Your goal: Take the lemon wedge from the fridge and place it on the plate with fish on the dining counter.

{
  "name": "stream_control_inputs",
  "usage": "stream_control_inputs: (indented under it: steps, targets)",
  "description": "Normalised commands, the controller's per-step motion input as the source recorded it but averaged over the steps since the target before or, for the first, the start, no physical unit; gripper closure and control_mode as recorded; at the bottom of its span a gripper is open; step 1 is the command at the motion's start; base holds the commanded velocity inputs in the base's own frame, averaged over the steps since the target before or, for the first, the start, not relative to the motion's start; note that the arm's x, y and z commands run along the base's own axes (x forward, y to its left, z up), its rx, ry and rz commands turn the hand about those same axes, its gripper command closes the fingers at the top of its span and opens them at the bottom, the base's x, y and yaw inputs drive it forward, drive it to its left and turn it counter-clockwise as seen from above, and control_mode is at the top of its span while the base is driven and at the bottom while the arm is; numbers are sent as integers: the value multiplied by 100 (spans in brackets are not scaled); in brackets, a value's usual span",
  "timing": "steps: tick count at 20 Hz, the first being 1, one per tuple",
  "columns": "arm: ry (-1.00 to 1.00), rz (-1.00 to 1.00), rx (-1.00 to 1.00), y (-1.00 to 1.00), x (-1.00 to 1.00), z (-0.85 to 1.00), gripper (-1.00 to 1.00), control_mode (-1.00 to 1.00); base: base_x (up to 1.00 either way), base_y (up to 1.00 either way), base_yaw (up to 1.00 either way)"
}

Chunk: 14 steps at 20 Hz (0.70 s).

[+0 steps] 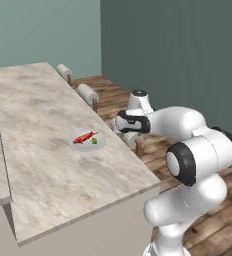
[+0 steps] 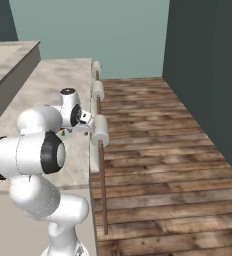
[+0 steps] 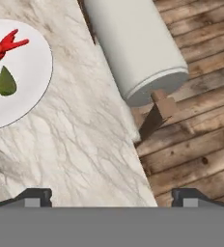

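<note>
The white arm's two-finger gripper (image 3: 111, 197) stands with its jaws spread wide and holds nothing; in the hand view its two dark fingertips (image 3: 34, 197) sit far apart at the bottom edge, one over the long beige-grey marbled stone dining counter (image 3: 85, 144) and the other over the brown wooden plank floor (image 3: 201, 140). The gripper hovers above the counter's near edge. The small round pale grey-white plate (image 3: 29, 87) lies on the counter ahead and to the left of the gripper, well clear of the fingertips. On that plate rests the small green lemon wedge (image 3: 7, 81), lying flat, just beside the slender red-orange fish (image 3: 2, 46), whose forked tail points away from the plate's centre. Ahead and to the right of the gripper, a pale grey cylindrical stool seat (image 3: 133, 48) on a brown wooden leg (image 3: 155, 116) stands beside the counter edge. In the left base view the plate (image 1: 87, 144) with the fish (image 1: 84, 137) and the wedge (image 1: 94, 141) lies to the left of the hand, apart from it.
</note>
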Motion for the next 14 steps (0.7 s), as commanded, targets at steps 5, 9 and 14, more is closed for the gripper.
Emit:
stream_control_inputs:
  steps: [5,9,14]
  targets:
    - [-42,0,12,-67,-100,78,-100,-100,0,0,0]
    - [-36,0,12,-18,-100,100,-100,-100,0,0,0]
    - [-35,2,10,-60,-100,100,-100,-100,0,0,0]
